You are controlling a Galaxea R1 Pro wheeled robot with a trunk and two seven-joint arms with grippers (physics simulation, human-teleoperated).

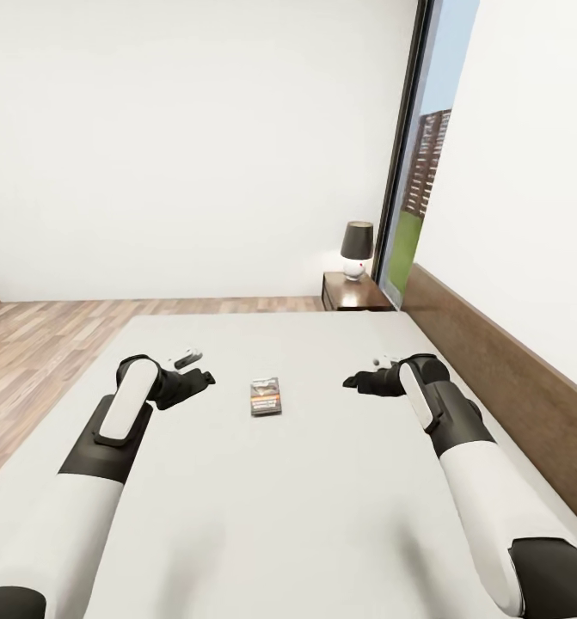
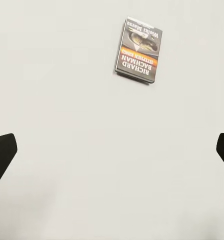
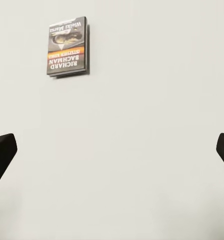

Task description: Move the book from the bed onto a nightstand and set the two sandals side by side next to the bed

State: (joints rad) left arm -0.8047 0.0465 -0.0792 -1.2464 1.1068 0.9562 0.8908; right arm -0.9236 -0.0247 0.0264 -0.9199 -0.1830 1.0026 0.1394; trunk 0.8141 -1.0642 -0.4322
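A small dark paperback book (image 1: 266, 396) with orange and white lettering lies flat on the light grey mattress of the bed (image 1: 322, 516), between my two arms. My left gripper (image 1: 204, 377) hovers just left of it, open, with nothing held. My right gripper (image 1: 351, 381) hovers a bit further off to the book's right, also open. Each wrist view shows the book (image 2: 139, 50) (image 3: 67, 46) lying on bare mattress ahead of widely spread dark fingertips (image 2: 2, 155) (image 3: 2, 155). A dark brown nightstand (image 1: 353, 292) stands beyond the bed's far right corner. The sandals are out of view.
A lamp (image 1: 356, 249) with a dark shade and white base stands on the nightstand. The brown headboard (image 1: 503, 378) runs along the bed's right side against the white wall. A tall dark-framed window (image 1: 417, 172) is behind the nightstand. Wood-plank floor (image 1: 47, 344) lies left of the bed.
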